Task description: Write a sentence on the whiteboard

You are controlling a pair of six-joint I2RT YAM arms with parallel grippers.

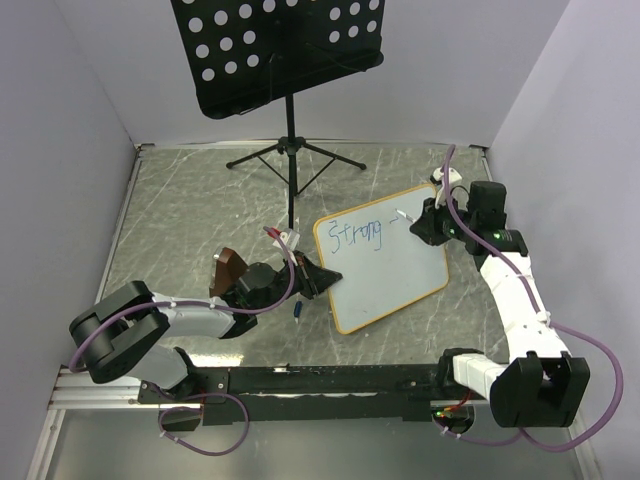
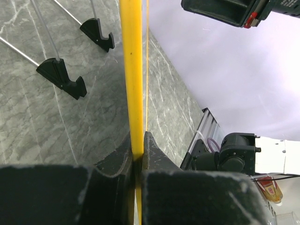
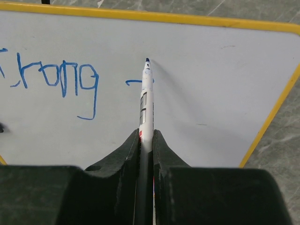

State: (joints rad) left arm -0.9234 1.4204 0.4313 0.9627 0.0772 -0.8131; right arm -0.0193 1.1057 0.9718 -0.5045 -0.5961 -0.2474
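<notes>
Barely started: "Strong" and a short dash of the blue handwritten sentence (image 3: 56,79) along the far edge of the small white, orange-framed whiteboard (image 1: 395,285); rest unwritten. Clamped at its near-left edge by the left gripper (image 1: 318,280), pressed onto the frame. Toward its far-right corner, right gripper (image 3: 146,136) pinching a white marker (image 3: 146,98), tip at the dash.

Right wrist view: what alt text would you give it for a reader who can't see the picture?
A white marker, pinched between two black fingers, holds its tip against a yellow-framed whiteboard beside a short blue dash. To the left, blue handwriting reads "trong", its start cut off at the picture's edge.
</notes>
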